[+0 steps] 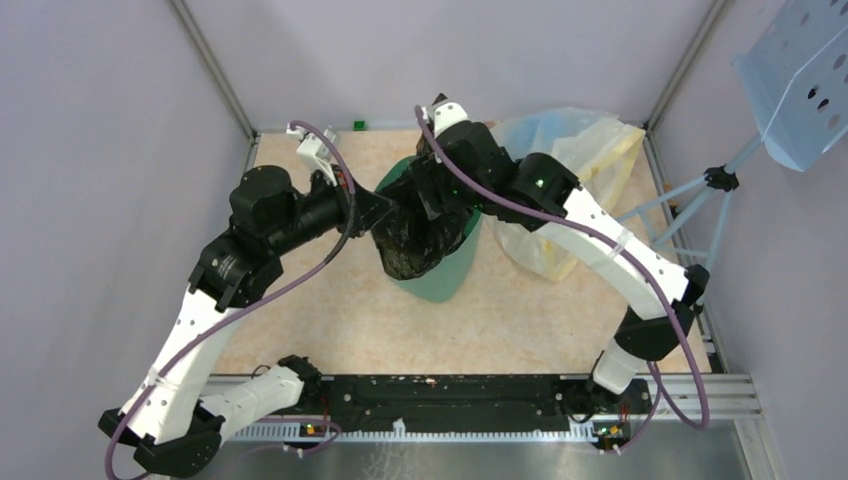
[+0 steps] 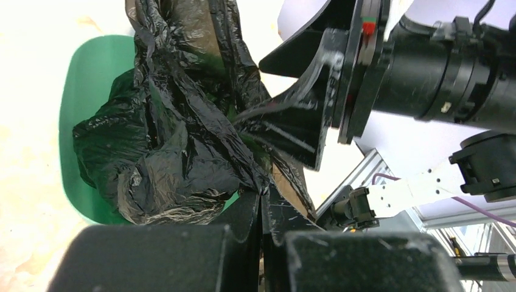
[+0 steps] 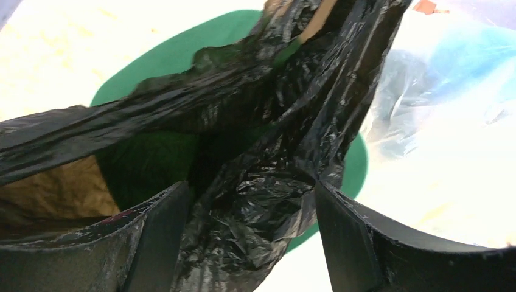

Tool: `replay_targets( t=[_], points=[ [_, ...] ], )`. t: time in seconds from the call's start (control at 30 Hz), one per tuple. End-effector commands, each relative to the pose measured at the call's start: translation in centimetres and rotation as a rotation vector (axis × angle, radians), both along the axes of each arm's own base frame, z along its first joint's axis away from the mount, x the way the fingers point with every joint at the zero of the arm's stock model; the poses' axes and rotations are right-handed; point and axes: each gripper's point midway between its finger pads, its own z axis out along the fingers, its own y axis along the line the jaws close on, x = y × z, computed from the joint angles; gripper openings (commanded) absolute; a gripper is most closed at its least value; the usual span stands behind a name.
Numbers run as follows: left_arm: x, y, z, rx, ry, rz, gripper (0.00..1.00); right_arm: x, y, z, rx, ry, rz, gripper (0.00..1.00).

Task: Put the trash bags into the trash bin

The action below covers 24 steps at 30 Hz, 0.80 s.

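Note:
The mint-green trash bin (image 1: 447, 277) stands mid-table. The crinkly black trash bag (image 1: 412, 240) is bunched over its mouth and hangs partly inside. My left gripper (image 1: 383, 212) is at the bin's left rim, shut on an edge of the bag (image 2: 182, 152), with its jaws pressed together (image 2: 263, 198). My right gripper (image 1: 432, 190) is above the bin from the right, open. Its fingers (image 3: 155, 228) stand wide apart with loose bag (image 3: 255, 207) between them; I see no pinch. The bin shows green behind the bag in both wrist views (image 2: 82, 85) (image 3: 176, 52).
Clear and yellowish translucent plastic bags (image 1: 575, 165) lie just right of the bin, under the right arm. A blue perforated panel on a stand (image 1: 800, 80) is at the far right. Frame posts and walls enclose the table.

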Motion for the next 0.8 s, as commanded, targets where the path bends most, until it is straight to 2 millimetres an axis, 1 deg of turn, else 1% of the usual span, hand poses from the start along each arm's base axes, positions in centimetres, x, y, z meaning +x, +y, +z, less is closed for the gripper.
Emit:
replay_targets(
  t=[0.0,0.13,0.17,0.2,0.27,0.33,0.47,0.5,0.57,0.6,0.7,0.77],
  points=[
    [0.1,-0.7,1.0,-0.043,-0.025,-0.030,0.00,-0.6,0.4,0.4,-0.034,-0.023,-0.037,0.75],
    [0.4,-0.4,0.5,-0.028,-0.021,-0.005,0.00,-0.5,0.1,-0.8,-0.084,-0.003,-0.048,0.76],
    [0.5,-0.3,0.4,-0.022,-0.017,0.004,0.00,-0.6,0.0,-1.0,-0.091,0.003,-0.046,0.74],
    [0.6,-0.1,0.2,-0.016,-0.013,0.015,0.00,-0.7,-0.2,-1.1,-0.095,0.005,-0.048,0.71],
    [1.0,0.3,-0.3,0.004,-0.001,0.048,0.00,-0.7,-0.6,-1.1,-0.103,0.005,-0.061,0.60],
    [1.4,1.0,-0.7,0.026,0.010,0.091,0.00,-0.9,-1.3,-0.6,-0.100,-0.005,-0.071,0.49],
    [1.9,2.5,-1.7,0.075,0.035,0.174,0.00,-1.9,-2.9,-0.1,-0.075,-0.017,-0.071,0.25],
    [1.9,2.7,-2.0,0.083,0.041,0.185,0.00,-2.2,-3.3,-0.3,-0.071,-0.015,-0.068,0.19],
    [1.6,3.3,-2.6,0.094,0.051,0.205,0.00,-3.1,-4.1,-0.5,-0.048,-0.007,-0.056,0.04],
    [1.5,3.4,-2.9,0.097,0.057,0.208,0.00,-3.5,-4.4,-0.8,-0.040,0.004,-0.050,0.00],
    [0.7,3.8,-3.9,0.100,0.080,0.209,0.00,-5.1,-4.7,-1.8,0.015,0.043,-0.016,0.00],
    [0.1,4.2,-4.6,0.098,0.097,0.218,0.00,-5.8,-5.3,-2.1,0.052,0.046,-0.012,0.00]
  ],
)
